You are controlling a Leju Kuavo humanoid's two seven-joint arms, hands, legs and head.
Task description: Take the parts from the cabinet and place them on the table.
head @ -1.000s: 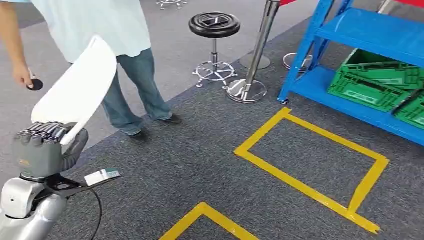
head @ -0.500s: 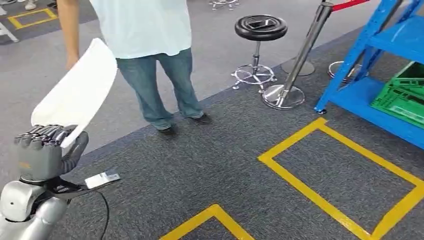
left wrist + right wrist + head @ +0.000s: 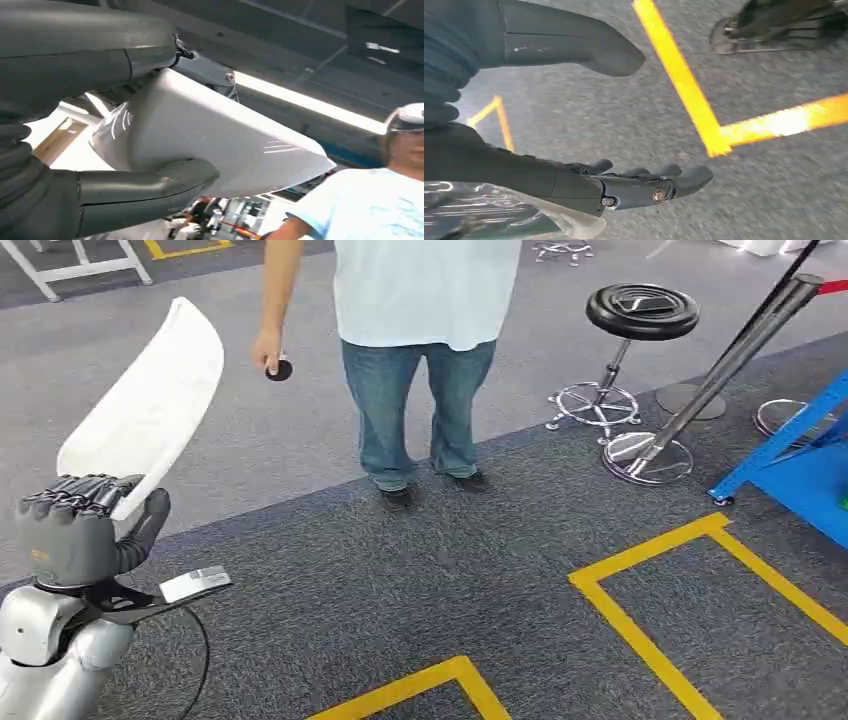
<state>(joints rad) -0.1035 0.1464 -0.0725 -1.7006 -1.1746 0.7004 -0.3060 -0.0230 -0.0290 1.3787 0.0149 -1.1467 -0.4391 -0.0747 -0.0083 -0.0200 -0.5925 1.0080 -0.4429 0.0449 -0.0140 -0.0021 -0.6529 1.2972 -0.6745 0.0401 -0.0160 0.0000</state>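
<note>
Head view: the left hand (image 3: 75, 535) is raised at the lower left, its dark fingers curled over the lower end of a long, curved white plastic part (image 3: 150, 410) and its thumb pressed against the part's side, so the part is gripped and stands tilted upward and away from the robot, clear of the floor. Beyond it, a person in a light blue shirt and blue jeans (image 3: 420, 360) stands on the grey carpet (image 3: 400, 590) near the seam where the dark carpet meets a lighter strip, holding a small round black object (image 3: 280, 369) in one lowered hand. A black round stool with a chrome base (image 3: 630, 350) stands to the person's side, next to a tilted chrome barrier post on a round base (image 3: 700, 390). The corner of a blue metal shelving rack (image 3: 800, 460) enters at the right edge. Yellow tape lines (image 3: 650, 640) mark rectangles on the carpet. Left wrist view: the white plastic part (image 3: 210, 140) lies between the thick grey thumb (image 3: 150, 185) and the fingers across it, held firmly; the person's light blue shirt is visible beyond it. Right wrist view: the right hand (image 3: 624, 125) hangs above the carpet and the yellow tape, thumb and dark fingers (image 3: 649, 182) spread apart with nothing between them.
</note>
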